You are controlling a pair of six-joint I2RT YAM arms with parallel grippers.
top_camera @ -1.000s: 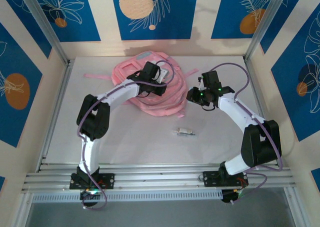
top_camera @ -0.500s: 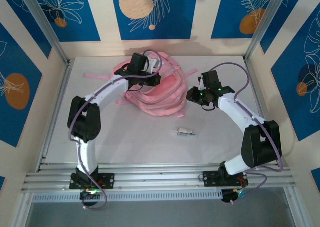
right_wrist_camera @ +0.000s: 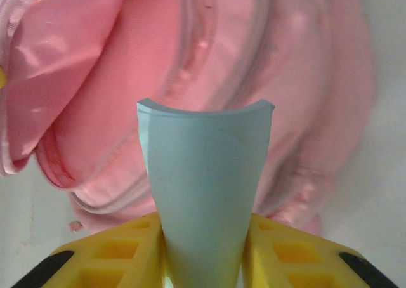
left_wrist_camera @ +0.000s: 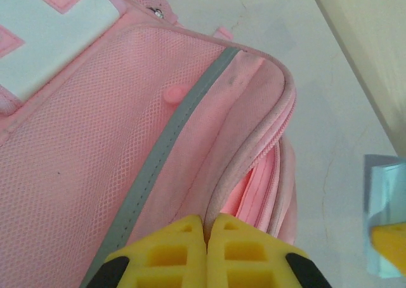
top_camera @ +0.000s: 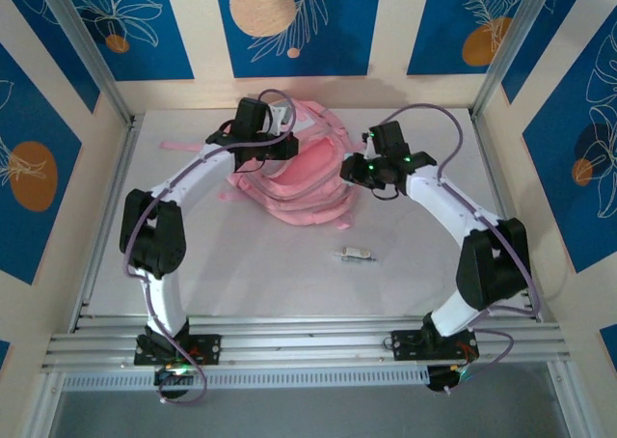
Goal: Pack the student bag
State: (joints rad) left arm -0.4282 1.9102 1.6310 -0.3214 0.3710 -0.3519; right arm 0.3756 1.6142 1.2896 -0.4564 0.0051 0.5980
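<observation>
Your left claw [left_wrist_camera: 207, 228], pinching the student bag [top_camera: 299, 195] by its rim at the table's [top_camera: 241, 264] far middle, just yanked it open. Your right claw [right_wrist_camera: 206, 234], clamped on a pale blue sheet [right_wrist_camera: 204, 167], moved toward the opening.

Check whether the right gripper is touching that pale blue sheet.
Touching. The right wrist view shows the pale blue sheet clamped between the yellow fingers of the right gripper, in front of the student bag.

I was looking into a lab-style robot test booth: a white table [top_camera: 270, 288] boxed in by aluminium posts [top_camera: 85, 54] and blue leaf-print wall panels [top_camera: 333, 33], left arm [top_camera: 154, 250] and right arm [top_camera: 492, 264] bolted to a slotted rail [top_camera: 308, 345] at its near edge.
</observation>
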